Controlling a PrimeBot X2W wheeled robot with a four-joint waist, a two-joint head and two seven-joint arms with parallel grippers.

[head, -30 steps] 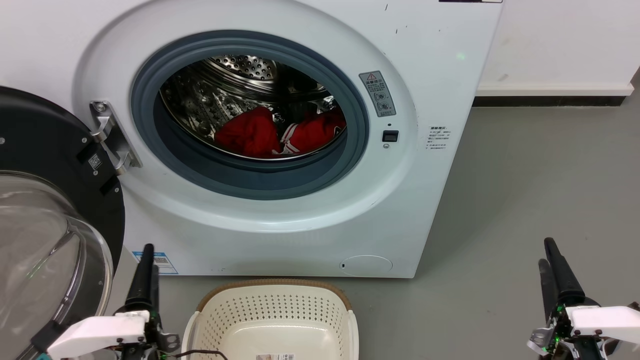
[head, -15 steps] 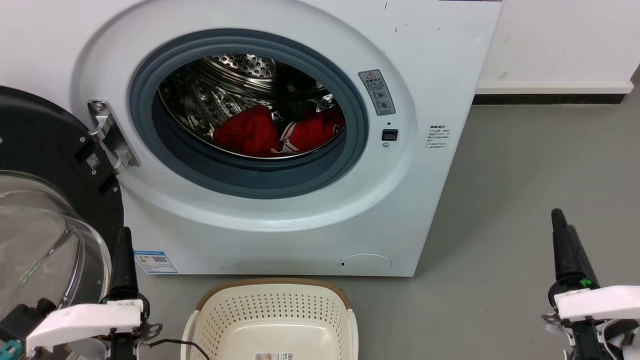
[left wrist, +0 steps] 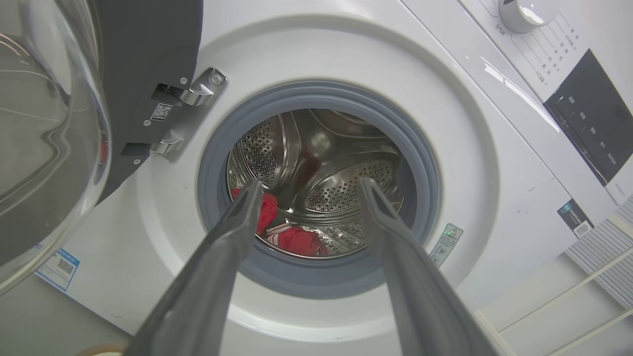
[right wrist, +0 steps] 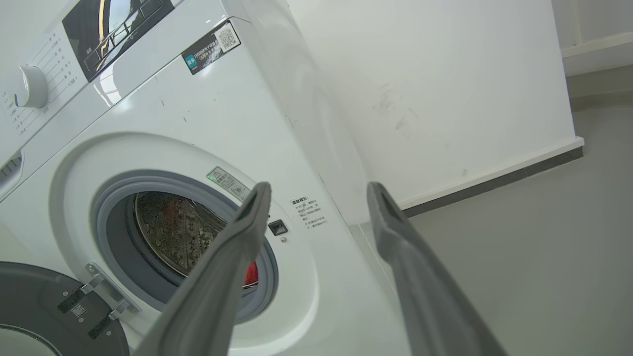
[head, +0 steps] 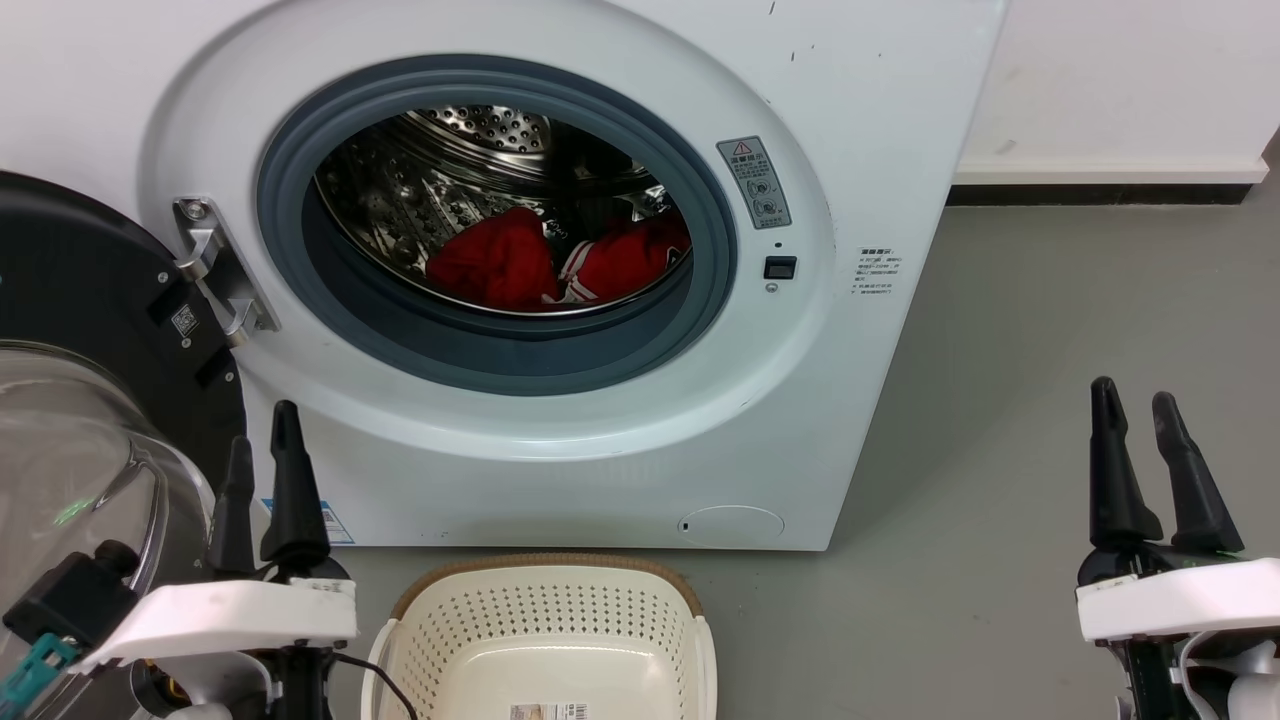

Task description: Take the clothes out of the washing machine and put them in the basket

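The white washing machine (head: 880,120) stands with its door (head: 80,300) swung open to the left. Two red clothes lie in the steel drum: a plain one (head: 495,265) on the left and one with white striped trim (head: 630,262) on the right. They also show in the left wrist view (left wrist: 296,240). The cream basket (head: 545,610) sits on the floor in front of the machine. My left gripper (head: 262,430) is open at the lower left, beside the door glass. My right gripper (head: 1133,393) is open at the lower right, over bare floor. Both hold nothing.
The glass bowl of the door (head: 90,470) bulges close to my left arm. Grey floor (head: 1050,320) stretches to the right of the machine up to a white wall with a dark skirting (head: 1100,195). The control panel (left wrist: 588,113) sits on the machine's top front.
Both grippers have risen in the head view and turned, so that each now shows two spread fingers. The clothes, basket and door have not moved.
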